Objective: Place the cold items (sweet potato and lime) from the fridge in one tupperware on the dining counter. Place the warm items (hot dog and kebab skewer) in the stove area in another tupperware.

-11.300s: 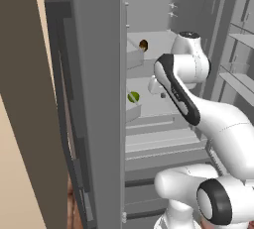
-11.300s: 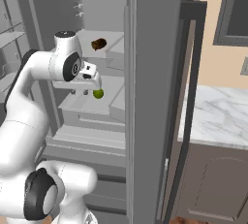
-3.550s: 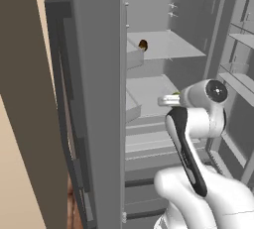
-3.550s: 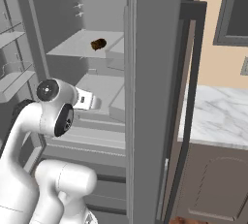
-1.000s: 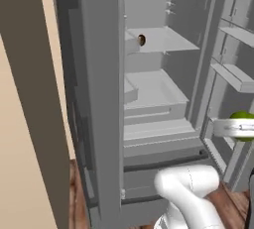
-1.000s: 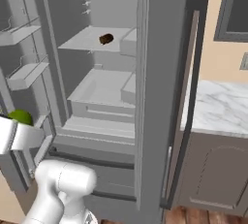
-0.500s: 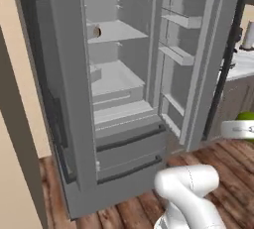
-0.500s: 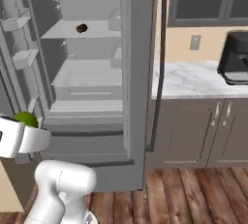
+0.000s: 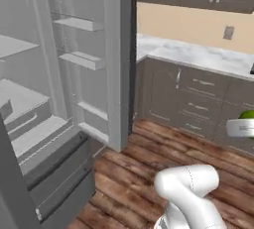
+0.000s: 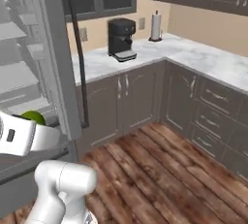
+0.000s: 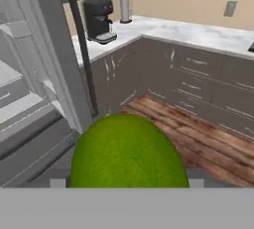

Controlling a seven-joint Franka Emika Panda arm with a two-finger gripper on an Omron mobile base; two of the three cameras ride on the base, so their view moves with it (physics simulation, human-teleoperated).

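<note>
While the claw [image 11: 128, 186] pinches the lime [image 11: 128, 151], I worry base sway rolls it out, fridge [image 11: 39, 74] open beside.

One lime [image 11: 128, 151], one fridge [image 9: 59, 89], one coffee machine [image 10: 121, 39], one paper towel roll [image 10: 156, 25].

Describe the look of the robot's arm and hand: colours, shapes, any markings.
The arm is glossy white, built of thick rounded tube segments joined by bulbous elbows; no cables show. The hand body of the gripper is a white rounded block with a small dark rectangular mark on its side. In the left base view it shows as a pale rounded block at the frame's right edge. The finger tips cannot be made out.
</note>
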